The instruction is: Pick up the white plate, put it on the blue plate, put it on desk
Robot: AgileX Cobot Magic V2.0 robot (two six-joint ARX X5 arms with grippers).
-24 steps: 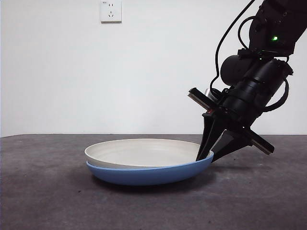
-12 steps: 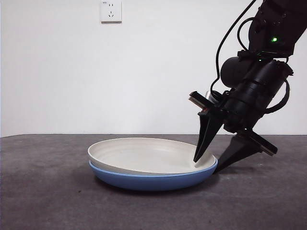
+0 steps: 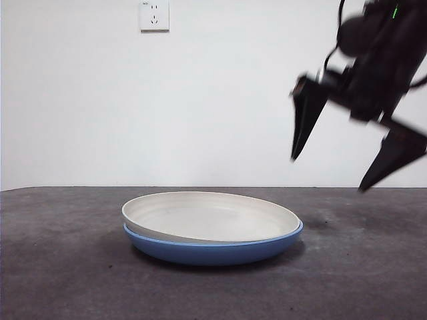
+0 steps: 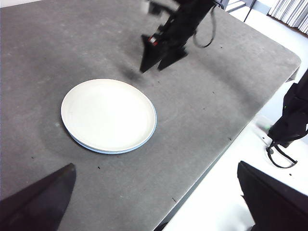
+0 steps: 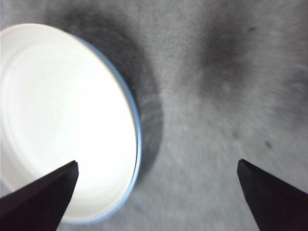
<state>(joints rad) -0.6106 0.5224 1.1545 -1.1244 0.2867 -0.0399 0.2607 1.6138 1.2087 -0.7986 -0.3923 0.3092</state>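
Desk [image 3: 60, 267] carries white plate [image 3: 207, 215] nested face up in blue plate [image 3: 213, 252], seemingly slightly off-centre. Right gripper [image 3: 347, 163] above plates' edge, jaws wide, empty. Left gripper [image 4: 154, 202] well apart, wide, empty.

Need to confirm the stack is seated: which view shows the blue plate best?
Front view: the blue plate shows its whole side under the white plate. Left wrist view gives only a thin blue edge; right wrist view a blurred rim arc.
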